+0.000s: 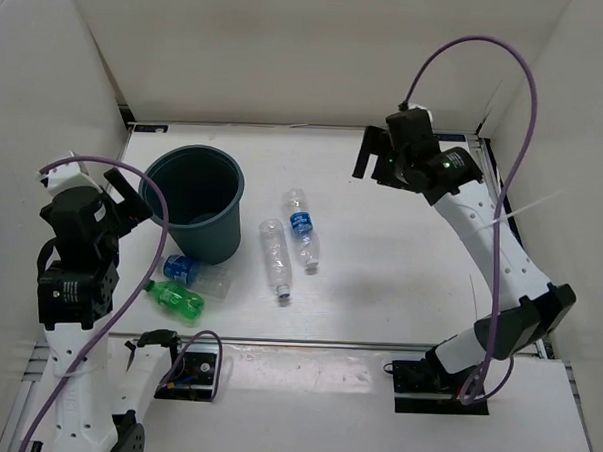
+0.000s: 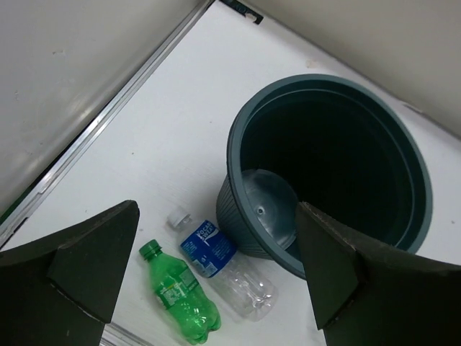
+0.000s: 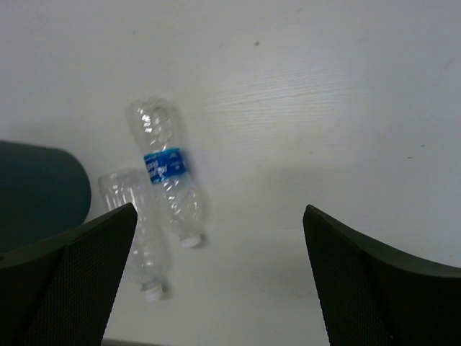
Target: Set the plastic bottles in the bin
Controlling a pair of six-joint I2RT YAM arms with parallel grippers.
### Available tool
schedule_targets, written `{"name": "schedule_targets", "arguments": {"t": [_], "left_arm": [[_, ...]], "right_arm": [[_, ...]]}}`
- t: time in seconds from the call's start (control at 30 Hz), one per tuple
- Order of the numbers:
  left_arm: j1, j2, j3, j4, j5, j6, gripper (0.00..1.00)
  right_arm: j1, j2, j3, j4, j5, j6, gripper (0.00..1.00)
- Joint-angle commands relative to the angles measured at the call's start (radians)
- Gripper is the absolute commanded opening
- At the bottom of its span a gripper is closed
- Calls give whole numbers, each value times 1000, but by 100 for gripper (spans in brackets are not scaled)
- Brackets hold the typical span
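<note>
The teal-grey bin stands upright at the left of the table; it also shows in the left wrist view and at the edge of the right wrist view. A green bottle and a clear blue-labelled bottle lie at the bin's near foot. Two more clear bottles lie to the bin's right: one with a blue label and one plainer. My left gripper is open and empty above the near pair. My right gripper is open and empty, held high.
White walls close in the table on the left, back and right. A metal rail runs along the near edge. A purple cable loops above the right arm, and another hangs by the left arm.
</note>
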Motion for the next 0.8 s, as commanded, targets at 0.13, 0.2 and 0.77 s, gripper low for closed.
{"name": "schedule_targets", "arguments": {"t": [0.13,0.2,0.77], "left_arm": [[-9,15,-7,-24,-53,-14,100],[-9,15,-7,-33,-41,-24,100],[-9,71,31,-110,-42,22,100]], "right_arm": [[2,250,94,21,-409,-198,100],[11,301,105,44,-486,-218,100],[39,701,108,196,-661,-173,100]]}}
